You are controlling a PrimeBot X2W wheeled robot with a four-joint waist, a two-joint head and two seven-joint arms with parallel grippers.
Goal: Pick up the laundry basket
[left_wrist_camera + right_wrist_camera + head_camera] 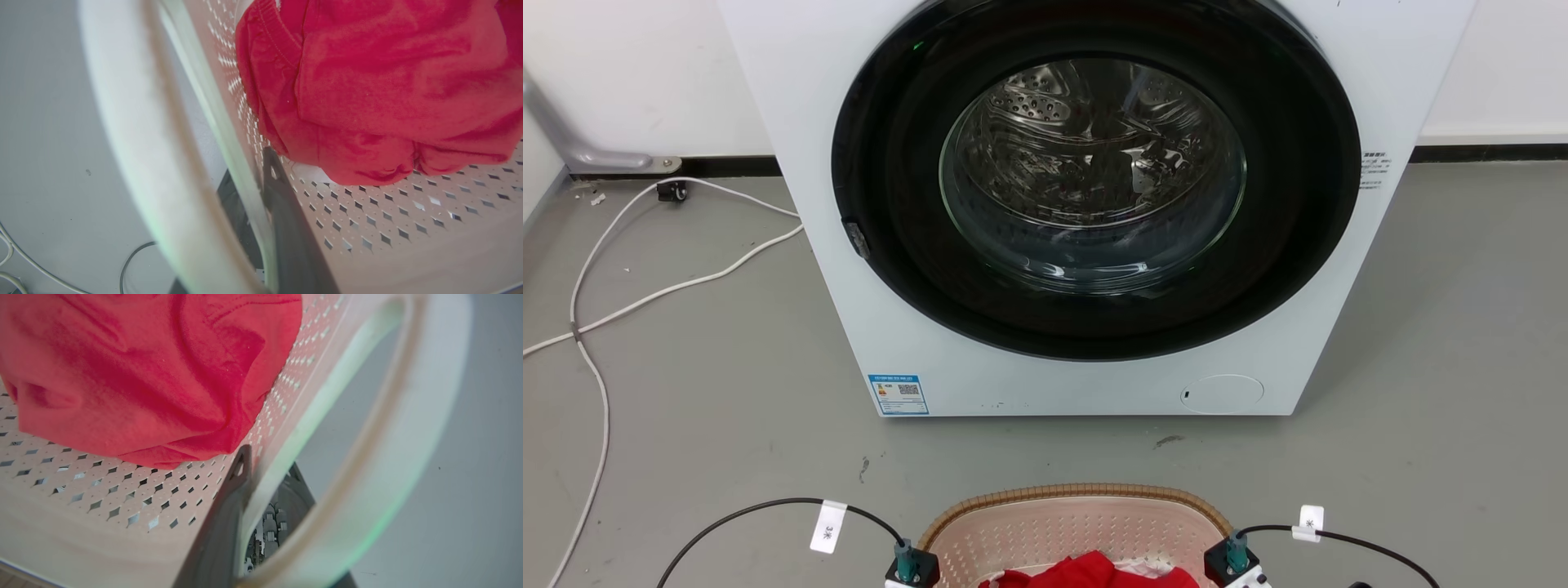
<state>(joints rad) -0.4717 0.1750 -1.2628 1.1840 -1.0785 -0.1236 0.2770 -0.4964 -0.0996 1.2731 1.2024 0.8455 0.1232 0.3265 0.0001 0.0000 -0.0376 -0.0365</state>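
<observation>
Left gripper (250,171), right gripper (267,461): each pinching a side wall of the pale pink-beige perforated plastic laundry basket (1078,492), low centre in head view. White front-loading washing machine (1094,204) stands beyond. Risk: an unequal lift tilts the basket and a thin wall slips free.

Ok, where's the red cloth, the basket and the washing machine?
red cloth (388,90): left wrist view, middle of the crumpled fabric.
laundry basket (1078,492): head view, its brown far rim.
washing machine (1094,171): head view, the round glass door.
</observation>
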